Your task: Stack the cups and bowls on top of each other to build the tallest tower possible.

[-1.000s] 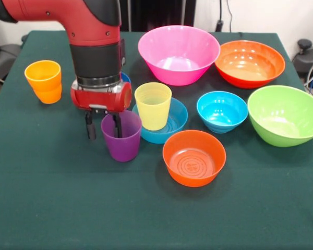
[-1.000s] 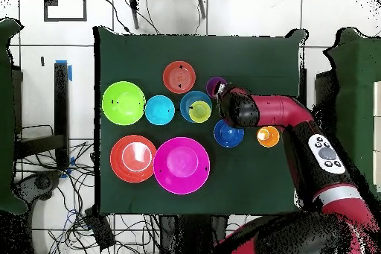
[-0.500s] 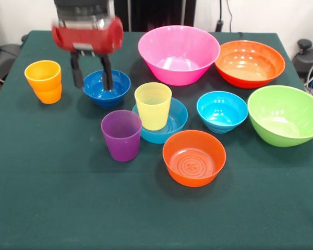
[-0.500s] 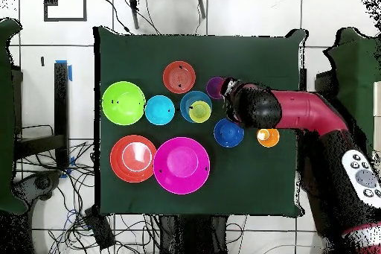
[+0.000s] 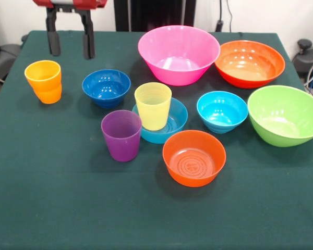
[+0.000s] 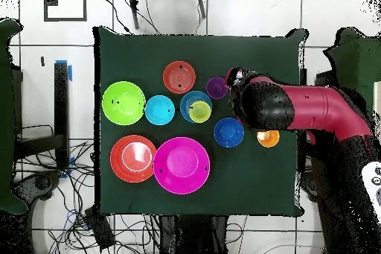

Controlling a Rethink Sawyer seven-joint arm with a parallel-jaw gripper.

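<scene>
My gripper [image 5: 70, 39] hangs open and empty high above the table, near the purple cup. The yellow cup [image 5: 153, 105] stands upright in the mid-blue bowl [image 5: 178, 119], forming the tower. Just left of it the purple cup [image 5: 121, 135] stands on the cloth. A small orange-red bowl [image 5: 194, 158] and a cyan bowl [image 5: 222, 111] sit near the middle. In the overhead view the arm [image 6: 260, 106] covers the gripper, beside the purple cup [image 6: 216, 87].
Three large bowls line the far and right side: pink [image 5: 178, 54], orange-red [image 5: 249, 63] and lime green [image 5: 284, 114]. The green table cloth [image 5: 68, 203] stretches bare toward the near edge. Cables and floor tiles surround the table [image 6: 253, 184] in the overhead view.
The gripper has risen from the purple cup. The purple cup stays upright where it stood.
</scene>
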